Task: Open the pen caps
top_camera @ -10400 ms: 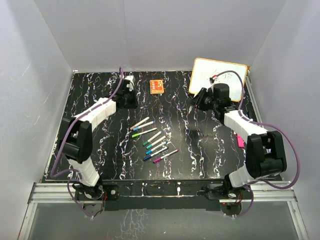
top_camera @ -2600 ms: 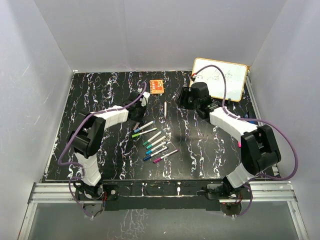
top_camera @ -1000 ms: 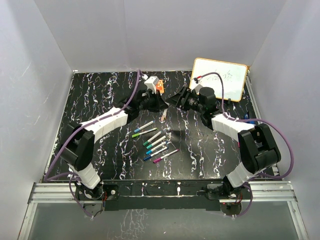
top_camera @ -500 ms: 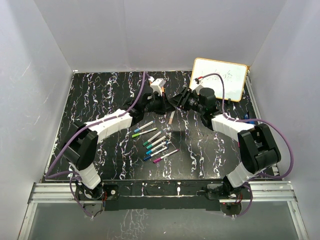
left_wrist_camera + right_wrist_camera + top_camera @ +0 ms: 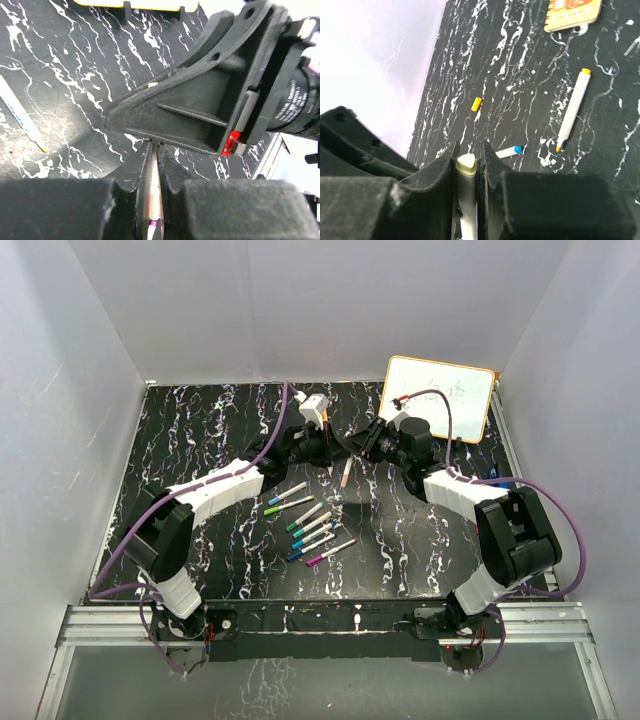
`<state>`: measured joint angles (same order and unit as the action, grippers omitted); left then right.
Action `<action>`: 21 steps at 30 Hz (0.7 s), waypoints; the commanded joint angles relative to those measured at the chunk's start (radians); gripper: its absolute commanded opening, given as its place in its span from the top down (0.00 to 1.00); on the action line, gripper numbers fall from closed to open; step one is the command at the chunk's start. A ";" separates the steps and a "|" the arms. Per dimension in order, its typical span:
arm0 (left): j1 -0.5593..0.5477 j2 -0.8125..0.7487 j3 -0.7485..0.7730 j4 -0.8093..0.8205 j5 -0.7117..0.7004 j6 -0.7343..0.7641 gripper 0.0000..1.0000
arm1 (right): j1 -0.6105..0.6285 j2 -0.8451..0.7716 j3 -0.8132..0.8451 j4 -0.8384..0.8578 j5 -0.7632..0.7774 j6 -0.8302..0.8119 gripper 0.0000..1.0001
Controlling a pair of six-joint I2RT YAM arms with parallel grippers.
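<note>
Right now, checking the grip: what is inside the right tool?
A pen, its pale yellowish end showing, sits clamped inside the right tool, between its fingers. The barrel below runs out of the picture, so its far end cannot be seen.

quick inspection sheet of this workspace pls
surface: black marbled table, no damage seen
job's things: one pen held by both pincers; row of pens lying mid-table; uncapped yellow pen and loose yellow cap on the table
clutter: whiteboard, orange block
grippers: left pincer and right pincer both shut on the pen
cables: purple cables looped along both arms
surroundings: white walls
</note>
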<state>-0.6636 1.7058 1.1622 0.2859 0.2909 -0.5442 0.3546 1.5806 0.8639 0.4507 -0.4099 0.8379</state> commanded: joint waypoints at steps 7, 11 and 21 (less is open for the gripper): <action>-0.005 -0.118 -0.032 0.050 -0.039 0.006 0.53 | -0.004 0.008 -0.030 0.047 0.014 0.008 1.00; -0.005 -0.140 -0.063 0.044 0.021 0.047 0.42 | -0.018 -0.008 -0.034 0.048 0.011 0.008 1.00; -0.031 -0.111 -0.151 0.081 0.167 0.102 0.36 | -0.042 -0.027 -0.032 0.081 -0.004 0.069 1.00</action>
<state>-0.6708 1.6196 1.0348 0.3378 0.4053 -0.4801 0.3191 1.5932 0.8261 0.4511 -0.3992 0.8703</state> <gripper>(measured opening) 0.642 0.148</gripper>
